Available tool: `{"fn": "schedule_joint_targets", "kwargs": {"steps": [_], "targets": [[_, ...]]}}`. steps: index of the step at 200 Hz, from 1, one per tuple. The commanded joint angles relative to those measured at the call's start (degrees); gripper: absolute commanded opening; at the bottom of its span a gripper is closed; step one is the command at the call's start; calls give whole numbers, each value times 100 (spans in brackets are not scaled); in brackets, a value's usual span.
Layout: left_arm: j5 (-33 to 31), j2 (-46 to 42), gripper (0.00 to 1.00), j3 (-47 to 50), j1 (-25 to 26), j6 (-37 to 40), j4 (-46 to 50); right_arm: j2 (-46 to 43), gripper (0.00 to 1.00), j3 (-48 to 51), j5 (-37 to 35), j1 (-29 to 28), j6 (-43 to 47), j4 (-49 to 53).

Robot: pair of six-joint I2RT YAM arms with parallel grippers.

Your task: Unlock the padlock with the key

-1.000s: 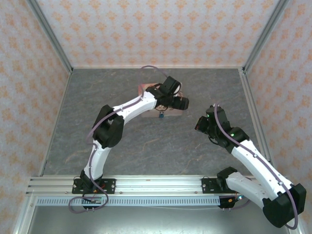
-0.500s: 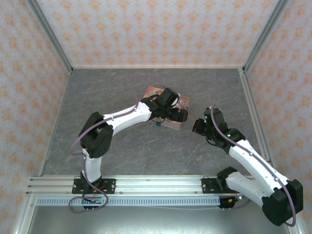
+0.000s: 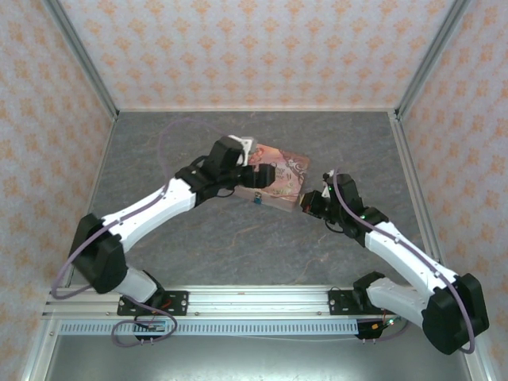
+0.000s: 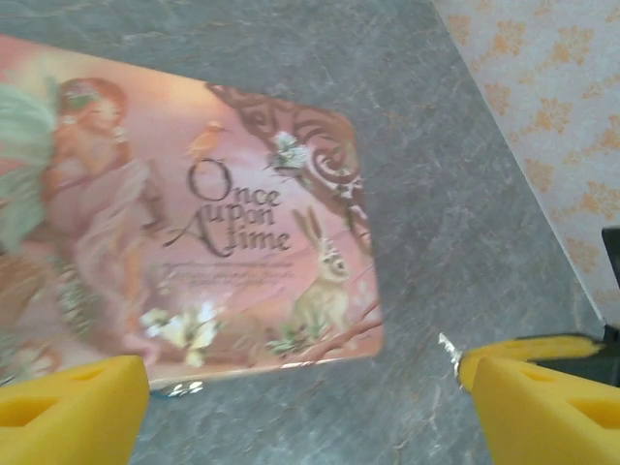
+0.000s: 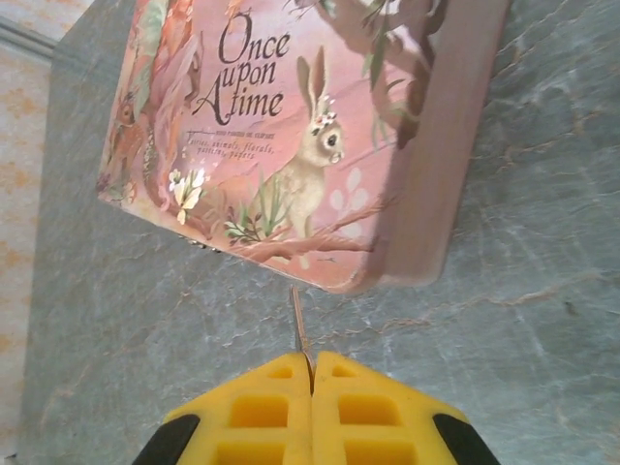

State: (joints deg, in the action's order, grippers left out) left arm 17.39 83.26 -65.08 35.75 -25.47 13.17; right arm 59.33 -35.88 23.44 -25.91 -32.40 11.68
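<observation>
Swung leftward, my left gripper (image 4: 310, 402) spreads wide above the tin (image 4: 223, 223). My right gripper (image 5: 312, 383), clamped on the key (image 5: 299, 325), has neared the padlock (image 3: 259, 200), so insertion looks next.

Grey marbled table (image 3: 198, 246); on it pink illustrated tin (image 3: 282, 178), blue padlock (image 3: 259, 199) beside.

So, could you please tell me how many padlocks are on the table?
1: the tiny blue padlock at the pink tin's near edge; others could be hidden beneath the left arm.

Tin (image 4: 242, 223) w/ glossy print, matt grey tabletop (image 4: 446, 242) (stone-look), shiny metal key (image 5: 299, 325), yel. plastic pincer fingers (image 5: 260, 412)
</observation>
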Motion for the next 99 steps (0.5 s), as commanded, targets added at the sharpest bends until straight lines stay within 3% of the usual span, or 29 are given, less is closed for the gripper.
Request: {"fn": "schedule_joint_targets", "kwargs": {"steps": [1, 41, 70, 99], "targets": [[-176, -473, 88, 717, -28, 370, -720, 298, 0, -71, 395, 24, -143, -737], [-381, -1220, 90, 2351, -7, 900, -2235, 994, 0, -323, 543, 19, -240, -1322], [-607, -1462, 93, 2858, -7, 1018, -2378, 1467, 0, -500, 543, 23, -326, -1725], [-109, -1108, 93, 2937, -9, 994, -2543, 1978, 0, -730, 633, 24, -366, -2012]]}}
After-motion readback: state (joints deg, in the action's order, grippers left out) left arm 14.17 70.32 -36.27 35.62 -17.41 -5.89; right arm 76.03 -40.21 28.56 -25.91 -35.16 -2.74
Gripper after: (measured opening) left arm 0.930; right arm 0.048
